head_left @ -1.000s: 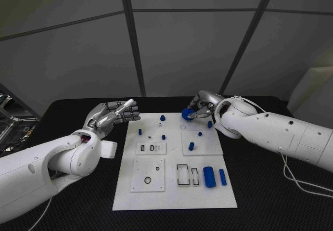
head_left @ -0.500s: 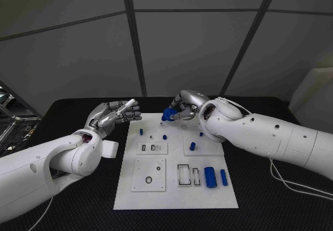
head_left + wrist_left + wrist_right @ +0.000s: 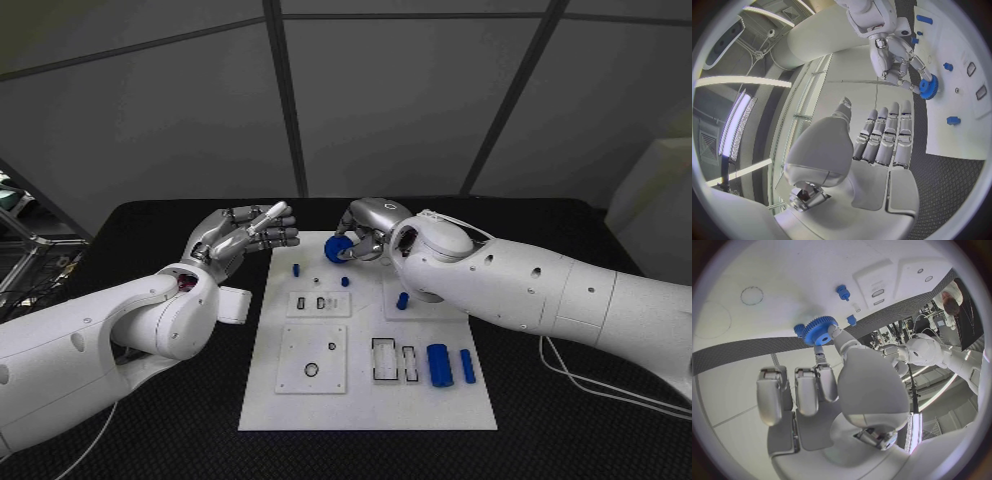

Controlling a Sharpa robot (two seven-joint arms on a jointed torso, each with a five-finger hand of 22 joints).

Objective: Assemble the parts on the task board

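Observation:
My right hand [image 3: 371,230] pinches a blue gear [image 3: 338,250] over the far end of the white task board [image 3: 361,395]. In the right wrist view the gear [image 3: 820,330] sits between thumb and fingertip, just above the board [image 3: 754,270] and close to a blue peg [image 3: 842,292]. In the left wrist view the gear [image 3: 928,87] hangs from the right hand [image 3: 895,55]. My left hand [image 3: 242,233] hovers off the board's far left corner, holding nothing. Its fingers [image 3: 882,135] lie straight and side by side with the thumb apart.
Small blue pegs [image 3: 297,269] stand in the board's far half. Two blue cylinders [image 3: 437,363] lie near its right edge beside a rectangular slot [image 3: 382,360]. My right forearm [image 3: 534,290] lies across the board's right side. Black table [image 3: 159,420] surrounds the board.
My right hand has carried the blue gear leftward along the board's far end, from the right side to the left half. The left hand has stayed about where it was.

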